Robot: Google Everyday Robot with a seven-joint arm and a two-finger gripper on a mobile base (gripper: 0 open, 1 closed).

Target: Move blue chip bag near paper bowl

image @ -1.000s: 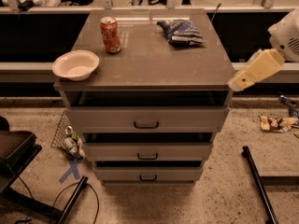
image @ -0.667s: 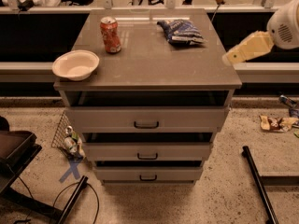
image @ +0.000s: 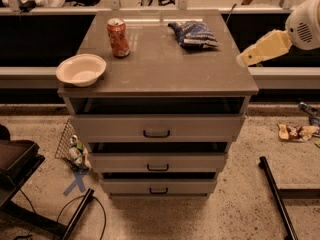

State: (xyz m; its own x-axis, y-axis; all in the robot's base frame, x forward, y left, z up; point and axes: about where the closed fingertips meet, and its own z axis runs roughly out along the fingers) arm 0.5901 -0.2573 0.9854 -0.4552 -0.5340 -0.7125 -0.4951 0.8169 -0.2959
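Camera view: gripper hangs right of blue chip bag, markings unreadable.

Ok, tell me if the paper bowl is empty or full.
Empty: the paper bowl shows only its bare cream inside. The hand hovers just past the right edge of the cabinet.

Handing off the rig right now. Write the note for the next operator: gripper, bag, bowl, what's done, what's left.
Gripper: in the air just off the right edge of the cabinet top, carrying nothing.
Blue chip bag: lying at the back right of the top.
Paper bowl: upright and empty at the front left corner.
Soda can: upright at the back left, between the two.
Done: nothing yet; the bag is not grasped.
Left: reach in, grasp the bag, carry it past the can and set it down beside the bowl.
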